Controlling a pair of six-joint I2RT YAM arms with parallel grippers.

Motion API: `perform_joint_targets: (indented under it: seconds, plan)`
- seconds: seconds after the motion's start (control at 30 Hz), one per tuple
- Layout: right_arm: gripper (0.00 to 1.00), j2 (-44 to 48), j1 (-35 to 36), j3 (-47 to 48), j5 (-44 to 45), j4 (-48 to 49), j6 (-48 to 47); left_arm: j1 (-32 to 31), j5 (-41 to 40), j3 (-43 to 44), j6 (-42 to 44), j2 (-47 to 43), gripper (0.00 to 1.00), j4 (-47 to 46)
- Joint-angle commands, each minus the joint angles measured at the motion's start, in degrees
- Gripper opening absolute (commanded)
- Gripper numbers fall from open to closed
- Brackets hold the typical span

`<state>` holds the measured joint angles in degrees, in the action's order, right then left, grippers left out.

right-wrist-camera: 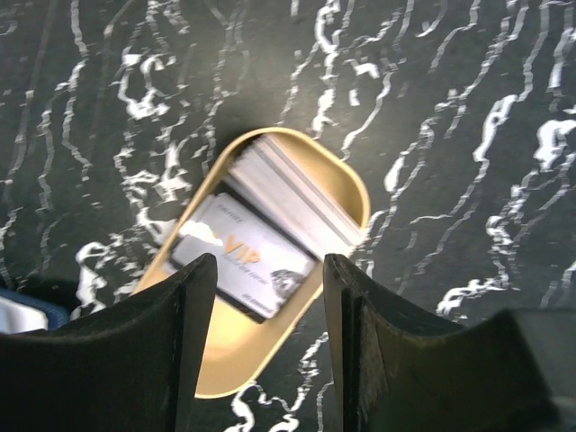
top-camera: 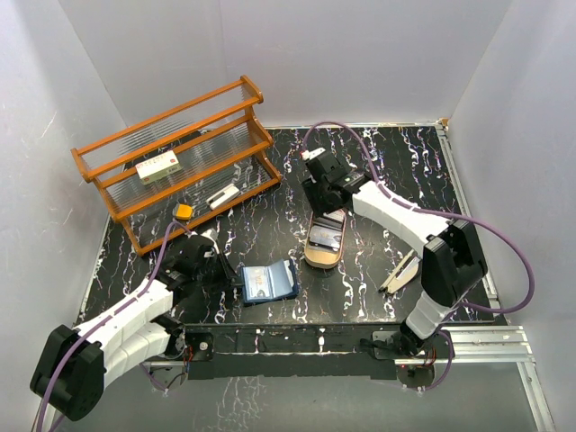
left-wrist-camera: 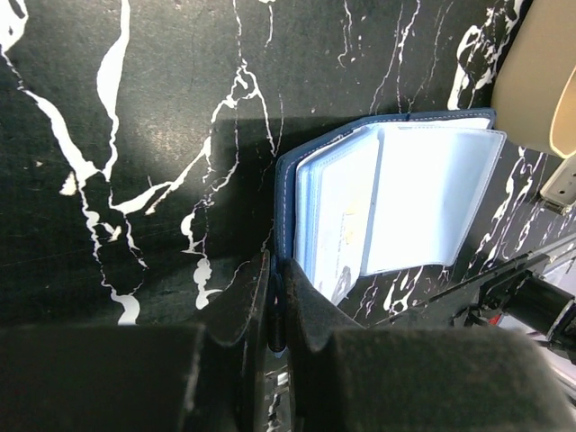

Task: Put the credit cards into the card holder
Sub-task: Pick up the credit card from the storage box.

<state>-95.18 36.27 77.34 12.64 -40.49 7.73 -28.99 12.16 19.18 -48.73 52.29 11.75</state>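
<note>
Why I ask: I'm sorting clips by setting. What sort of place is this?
Probably a robotics lab cell: plain white walls enclose a black marbled table, with left arm and right arm bolted to a metal rail at its near edge.

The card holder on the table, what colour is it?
The card holder is navy outside, pale blue inside; clearest in the left wrist view.

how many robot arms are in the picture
2. Left arm at lower left, left tool shut on the card holder; right arm at right, right tool open over the tan tray.
</note>
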Motion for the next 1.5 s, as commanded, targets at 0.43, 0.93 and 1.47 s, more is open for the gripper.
perform_joint_targets:
  seconds: [0.43, 0.93, 1.47]
  plan:
    - [0.54, -4.2, -2.5, 2.8, 5.5, 1.1, -15.3, 0.1, 4.0, -1.1, 0.6, 1.0, 0.00, -3.6]
    - [0.49, -5.0, -2.4, 0.0, 3.4, 4.6, -21.6, 0.1, 5.1, -1.0, 0.0, 1.5, 0.00, -4.6]
    - [0.54, -3.6, -2.4, -2.6, 0.0, 5.1, -25.7, 0.1, 4.8, -0.5, 0.0, 1.4, 0.00, -4.2]
